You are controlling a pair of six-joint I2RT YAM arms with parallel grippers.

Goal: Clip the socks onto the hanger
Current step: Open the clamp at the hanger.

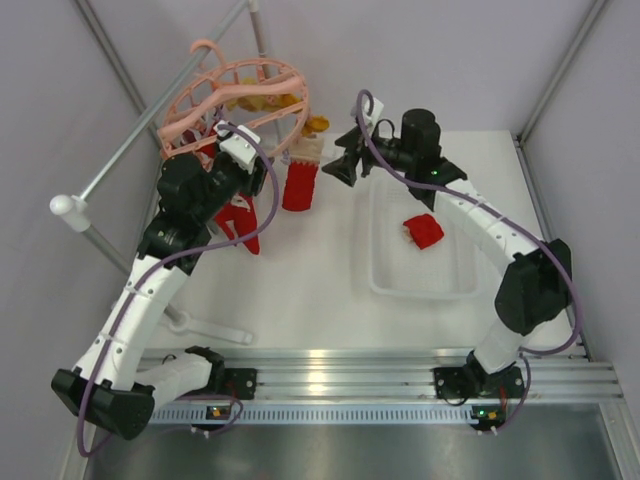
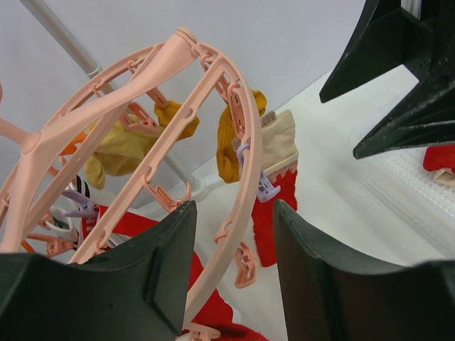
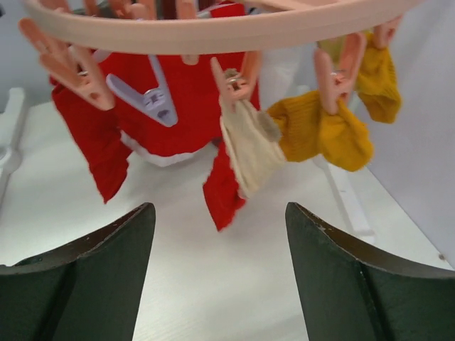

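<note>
White counter (image 1: 320,300) and pale walls sit all around. The pink hanger (image 1: 240,85) hangs at the back left, with yellow and red socks (image 3: 327,131) clipped on. One red sock (image 1: 423,231) lies in the tray (image 1: 390,288). The left arm reaches up. The left pincer (image 2: 234,209) is open around the ring (image 2: 249,163). The right arm bends across to the hanger. The right pincer (image 3: 218,213) is wide open and empty. I think it should back away straight, bump no clips (image 3: 234,82), then fetch the sock in the tray.

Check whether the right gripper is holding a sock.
No: in the right wrist view the right gripper stands open and empty, with the cream-cuffed sock hanging from a peg ahead.
</note>
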